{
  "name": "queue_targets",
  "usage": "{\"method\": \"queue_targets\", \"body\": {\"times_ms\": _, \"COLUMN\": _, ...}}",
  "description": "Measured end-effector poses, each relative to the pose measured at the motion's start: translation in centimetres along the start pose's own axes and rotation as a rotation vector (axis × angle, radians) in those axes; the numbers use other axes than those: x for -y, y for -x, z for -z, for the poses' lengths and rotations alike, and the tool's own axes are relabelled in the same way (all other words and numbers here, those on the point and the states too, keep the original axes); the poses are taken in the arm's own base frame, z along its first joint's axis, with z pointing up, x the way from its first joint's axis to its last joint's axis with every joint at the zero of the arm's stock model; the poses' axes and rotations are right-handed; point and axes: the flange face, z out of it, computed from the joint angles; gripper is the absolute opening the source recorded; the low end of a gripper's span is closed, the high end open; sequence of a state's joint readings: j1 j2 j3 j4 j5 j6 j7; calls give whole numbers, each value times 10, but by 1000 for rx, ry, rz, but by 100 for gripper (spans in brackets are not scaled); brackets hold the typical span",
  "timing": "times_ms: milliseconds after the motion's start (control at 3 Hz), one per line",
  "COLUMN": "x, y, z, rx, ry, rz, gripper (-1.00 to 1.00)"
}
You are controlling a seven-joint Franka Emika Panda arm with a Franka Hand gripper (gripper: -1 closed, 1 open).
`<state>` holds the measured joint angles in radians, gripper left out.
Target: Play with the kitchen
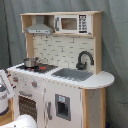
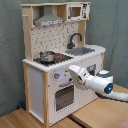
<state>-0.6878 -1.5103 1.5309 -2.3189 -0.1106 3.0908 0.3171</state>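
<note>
gripper still short of the front panel of the kitchen in the second exterior view, just above the oven door; finger opening not discernible. knobs at nine o'clock, just beside. arm reaching in from four o'clock. small pot at eleven o'clock, on the stove.

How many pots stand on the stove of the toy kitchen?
1. A small metal pot stands on the back burner of the stove, on the side away from the sink. Both exterior views show no other pot.
</note>
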Motion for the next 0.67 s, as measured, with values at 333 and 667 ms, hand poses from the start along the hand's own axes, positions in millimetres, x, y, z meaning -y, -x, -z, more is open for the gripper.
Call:
{"method": "queue_targets", "body": {"times_ms": 333, "x": 11, "y": -2, "z": -20, "rx": 9, "ry": -10, "rz": -59, "gripper": 100}}
{"method": "queue_targets", "body": {"times_ms": 667, "x": 24, "y": -8, "z": -37, "rx": 12, "ry": -23, "rz": -107, "gripper": 100}}
